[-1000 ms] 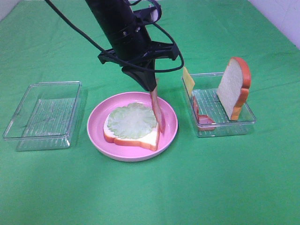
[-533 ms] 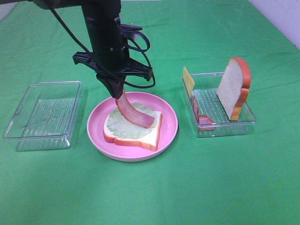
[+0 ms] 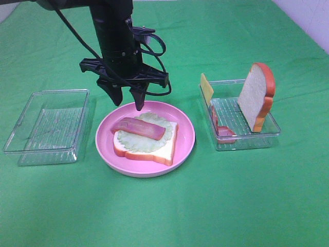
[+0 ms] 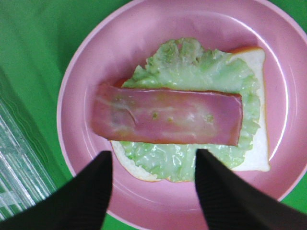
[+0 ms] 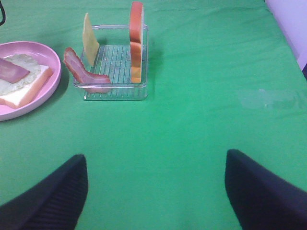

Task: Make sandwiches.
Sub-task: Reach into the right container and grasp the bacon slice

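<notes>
I think the bacon step is done. The reddish-pink bacon strip [image 3: 139, 127] lies flat on the pale green lettuce leaf [image 3: 138, 145]. That sits on the white toy bread slice with orange-brown crust [image 3: 167, 146], in the round pink plate [image 3: 189, 139] at the middle of the green cloth surface [image 3: 164, 211]. My left gripper [image 3: 128, 105] hangs above it, jaws partly open, holding nothing. My right gripper [image 5: 154, 191] hangs over cloth, jaws wider. Next I would fetch the yellow cheese slice [image 3: 206, 88] from the clear plastic tray [image 3: 247, 140] toward the right edge, pinching its thin top. A pale wall [image 3: 313, 20] shows past the far right corner.
</notes>
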Available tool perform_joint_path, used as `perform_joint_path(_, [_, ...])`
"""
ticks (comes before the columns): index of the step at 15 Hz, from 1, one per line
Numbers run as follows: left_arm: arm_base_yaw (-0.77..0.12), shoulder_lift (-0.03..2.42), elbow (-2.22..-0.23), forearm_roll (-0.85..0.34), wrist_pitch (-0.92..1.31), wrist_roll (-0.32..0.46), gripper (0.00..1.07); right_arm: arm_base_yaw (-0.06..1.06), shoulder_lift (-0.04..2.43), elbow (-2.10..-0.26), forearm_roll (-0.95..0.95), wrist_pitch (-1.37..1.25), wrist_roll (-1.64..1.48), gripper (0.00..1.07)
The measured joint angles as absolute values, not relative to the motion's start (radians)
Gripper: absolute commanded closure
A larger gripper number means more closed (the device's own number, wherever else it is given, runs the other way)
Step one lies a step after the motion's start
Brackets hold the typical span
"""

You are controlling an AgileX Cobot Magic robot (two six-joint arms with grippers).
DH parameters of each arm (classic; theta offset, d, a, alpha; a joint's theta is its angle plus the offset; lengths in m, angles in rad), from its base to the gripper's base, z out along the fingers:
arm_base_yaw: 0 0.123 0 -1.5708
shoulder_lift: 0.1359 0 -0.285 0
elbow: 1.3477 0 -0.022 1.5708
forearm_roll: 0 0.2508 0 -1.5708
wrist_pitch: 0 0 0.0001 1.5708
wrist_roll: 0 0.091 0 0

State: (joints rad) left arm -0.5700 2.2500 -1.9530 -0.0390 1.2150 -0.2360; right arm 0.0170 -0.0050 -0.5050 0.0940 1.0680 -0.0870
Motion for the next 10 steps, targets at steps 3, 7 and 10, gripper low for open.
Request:
perform_joint_path(3, [-0.57, 2.244, -1.953, -0.041, 1.215, -0.232, 0.26, 0.017, -0.005, -0.505, 0.094, 1.068, -0.087, 0.32])
perform_joint_path(7, [-0.57, 2.156, -1.953, 0.028, 1.216, -0.221, 0.26, 0.017, -0.005, -0.505, 0.094, 1.068, -0.087, 0.32])
perform_joint_path(10, [-0.57, 2.046, -1.953, 0.065, 1.218, -0.237, 0.28, 0.017, -0.005, -0.505, 0.094, 1.068, -0.087, 0.32])
